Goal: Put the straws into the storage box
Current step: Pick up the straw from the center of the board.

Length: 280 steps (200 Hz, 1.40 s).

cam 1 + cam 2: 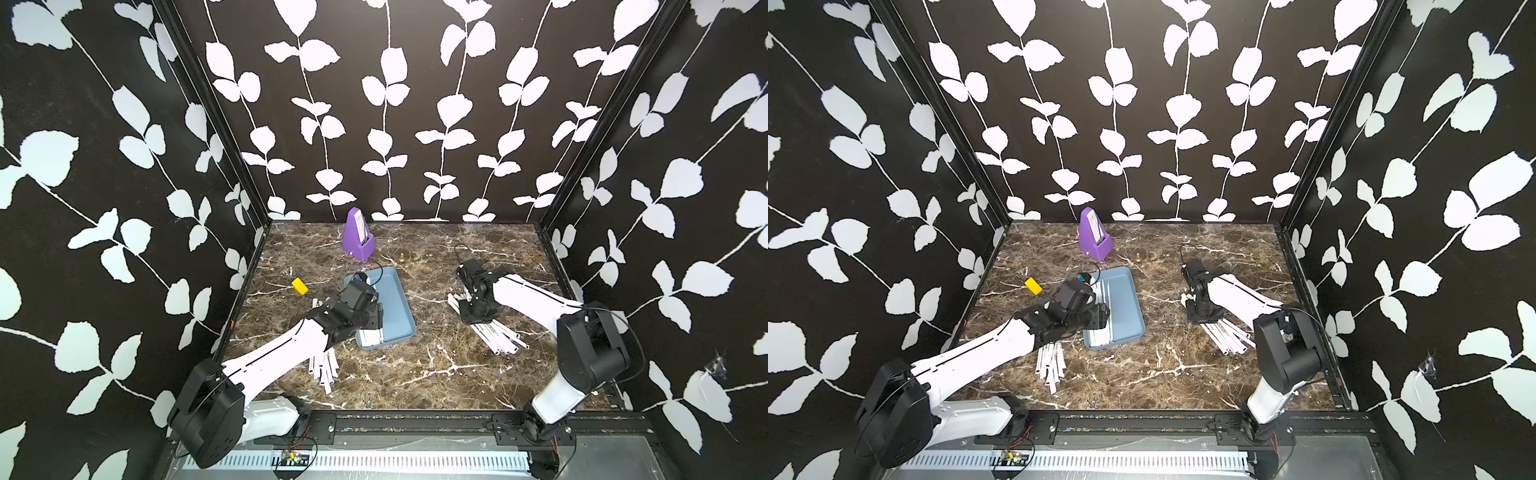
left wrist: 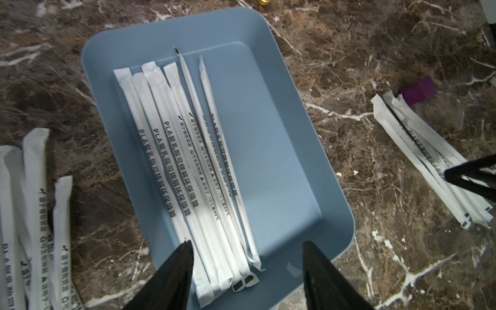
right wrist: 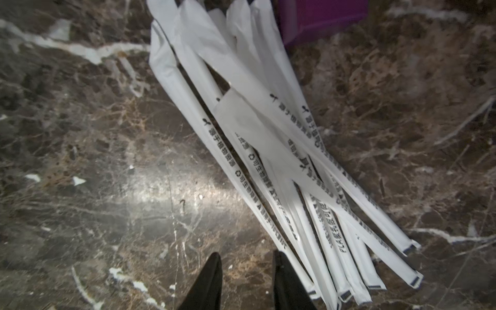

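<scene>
At the far left of the worktop (image 1: 415, 374) sits a small yellow block (image 1: 300, 286), which is no part of our job. Near it a loose left heap (image 1: 323, 368) of straws lies on the marble, partly hidden under the left arm in both top views, and it is not yet stowed.

Next comes the left tool (image 2: 247, 245), hanging over one end of the blue tray (image 2: 281, 161). Its jaws are spread wide and nothing is caught between them. A handful of packed straws (image 2: 188, 166) lies inside the tray, side by side along its length and crowded toward one long wall. We judge they lie lengthwise because they fit no other way, and the bare half leaves room for more. The tray lies between the two arms, where we think either can reach it.

Behind it a purple metronome (image 1: 359, 235) stands upright, apart from the tray.

Further right, the right tool (image 3: 245, 255) hangs low over bare marble just beside the ends of the right heap (image 3: 268, 161), well apart from the tray. Its jaws are narrow and the gap is empty. We judge that the narrow gap suits pinching one thin straw from the edge of the heap. The straws there cross and overlap, so lifting one may drag its neighbours.
</scene>
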### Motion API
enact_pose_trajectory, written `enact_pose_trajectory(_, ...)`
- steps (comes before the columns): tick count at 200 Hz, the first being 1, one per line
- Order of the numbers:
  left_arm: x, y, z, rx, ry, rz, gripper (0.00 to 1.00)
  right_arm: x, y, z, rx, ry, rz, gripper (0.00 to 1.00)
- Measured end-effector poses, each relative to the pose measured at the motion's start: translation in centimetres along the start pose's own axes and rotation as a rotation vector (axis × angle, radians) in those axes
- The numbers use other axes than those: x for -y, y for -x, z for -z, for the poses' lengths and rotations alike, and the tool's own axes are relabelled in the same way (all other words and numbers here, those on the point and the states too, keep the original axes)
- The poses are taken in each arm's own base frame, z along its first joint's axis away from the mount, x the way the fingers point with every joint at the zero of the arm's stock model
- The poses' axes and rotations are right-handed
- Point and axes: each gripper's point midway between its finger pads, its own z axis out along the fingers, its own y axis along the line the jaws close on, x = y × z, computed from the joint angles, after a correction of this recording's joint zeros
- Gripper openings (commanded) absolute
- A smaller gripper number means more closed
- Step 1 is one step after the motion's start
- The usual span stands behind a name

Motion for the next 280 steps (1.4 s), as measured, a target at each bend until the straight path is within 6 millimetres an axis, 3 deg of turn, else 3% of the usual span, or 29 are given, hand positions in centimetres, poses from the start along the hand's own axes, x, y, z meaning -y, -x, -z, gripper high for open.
enact_pose_trajectory(24, 0.6, -0.5, -0.4, -0.013, -0.007, -0.004, 0.66, 0.2, -0.2, -1.5, -0.026, -0.013, 0.0, 0.36)
enact_pose_trajectory(67, 0.3, -0.4, -0.4, -0.005, 0.009, -0.004, 0.66, -0.3, 0.1, -2.5, -0.031, 0.009, -0.008, 0.35)
enact_pose_trajectory(129, 0.5, 1.3, 0.3, 0.039, 0.03, -0.051, 0.66, -5.7, -1.3, -1.7, -0.029, 0.111, 0.045, 0.42)
enact_pose_trajectory(155, 0.5, 1.4, 0.4, 0.043, 0.028, -0.052, 0.66, -4.2, -0.4, -0.3, 0.003, 0.131, -0.011, 0.48)
enact_pose_trajectory(193, 0.5, 1.6, 0.5, 0.052, 0.033, -0.058, 0.66, 1.9, 1.3, 1.5, 0.068, 0.052, -0.128, 0.55)
enact_pose_trajectory(215, 0.5, 1.8, 0.8, 0.062, 0.031, -0.056, 0.66, 3.5, 1.3, 1.3, 0.069, -0.009, -0.135, 0.55)
enact_pose_trajectory(255, 0.0, 1.3, 0.6, 0.055, 0.045, -0.058, 0.67, 2.7, 0.2, 0.0, 0.038, -0.011, -0.108, 0.53)
enact_pose_trajectory(280, -0.6, 0.7, 0.7, 0.055, 0.055, -0.054, 0.67, -0.1, -1.2, -0.6, 0.007, 0.002, -0.035, 0.52)
